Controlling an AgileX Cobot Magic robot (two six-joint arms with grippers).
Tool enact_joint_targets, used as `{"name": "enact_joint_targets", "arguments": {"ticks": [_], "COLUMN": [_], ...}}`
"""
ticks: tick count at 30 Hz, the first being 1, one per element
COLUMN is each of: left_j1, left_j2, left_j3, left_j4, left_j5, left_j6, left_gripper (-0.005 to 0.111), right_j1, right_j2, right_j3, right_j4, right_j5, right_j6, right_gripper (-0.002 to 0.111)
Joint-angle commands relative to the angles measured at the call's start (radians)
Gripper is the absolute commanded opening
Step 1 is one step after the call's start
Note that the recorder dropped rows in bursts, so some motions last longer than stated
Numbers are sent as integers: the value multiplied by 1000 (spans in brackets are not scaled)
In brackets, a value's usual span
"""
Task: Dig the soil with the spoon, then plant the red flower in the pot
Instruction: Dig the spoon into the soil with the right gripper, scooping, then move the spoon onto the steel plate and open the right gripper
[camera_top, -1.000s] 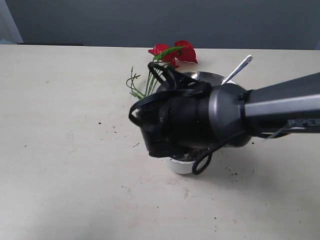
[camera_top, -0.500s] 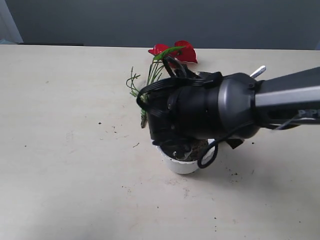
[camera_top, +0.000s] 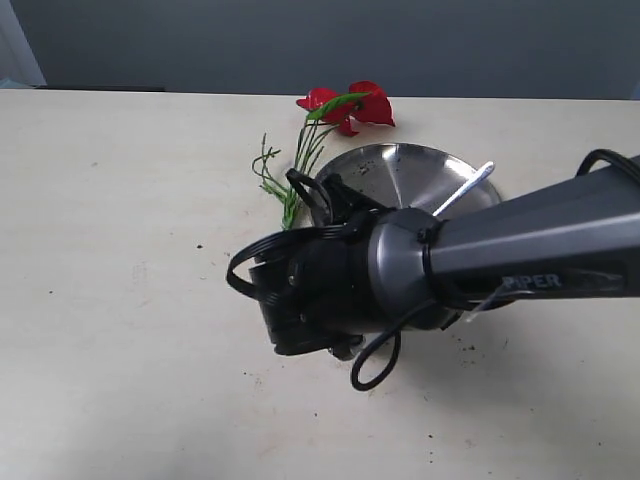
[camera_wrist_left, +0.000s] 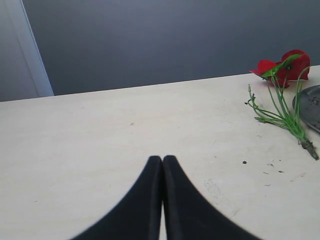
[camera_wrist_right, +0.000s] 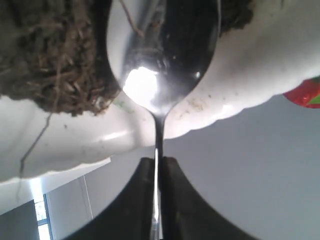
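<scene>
Exterior view: right arm's dark wrist housing fills the middle and hides the pot; its jaws are not visible here. The spoon (camera_top: 463, 188) handle slants up over the steel plate (camera_top: 400, 170). The red flower (camera_top: 350, 104) lies flat on the table (camera_top: 110, 250), stems toward the plate's left edge.

Left wrist view: left gripper (camera_wrist_left: 162, 161) jaws pressed together, nothing between them, over bare table. Flower well off to one side.

Right wrist view: right gripper (camera_wrist_right: 157, 162) jaws pinch the spoon's thin handle; bowl pushed into the soil (camera_wrist_right: 47, 55) at the pot (camera_wrist_right: 240, 85) scalloped rim.
</scene>
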Motion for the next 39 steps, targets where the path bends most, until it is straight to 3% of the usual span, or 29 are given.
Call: {"name": "enact_joint_targets", "arguments": {"ticks": [1,12,16,19,21,25,29,34,39], "left_j1": [-3,-3,-3,-3,-3,-3,-3,-3,-3], "left_j2": [-5,-5,-5,-5,-5,-5,-5,-5,-5], "left_j3": [0,0,0,0,0,0,0,0,0], "left_j4": [3,3,3,3,3,3,3,3,3], "left_j5": [1,1,1,1,1,1,1,1,1], "left_j6": [-4,-4,-4,-4,-4,-4,-4,-4,-4], "left_gripper": [0,0,0,0,0,0,0,0,0], "right_j1": [-6,-119,-202,-278,-332,-454,-539,-592,-597], "right_j2": [-5,-221,-306,-335,-335,-302,-234,-120,23], "right_j3": [3,0,0,0,-5,-40,-113,-232,-349], "right_j4": [-115,-172,-91,52,177,417,564,722,732], "right_j5": [17,17,-146,-301,-385,-523,-546,-531,-473], "right_j6": [34,199,495,740,803,794,697,517,473], "right_gripper": [0,0,0,0,-1,-1,-1,-1,-1]}}
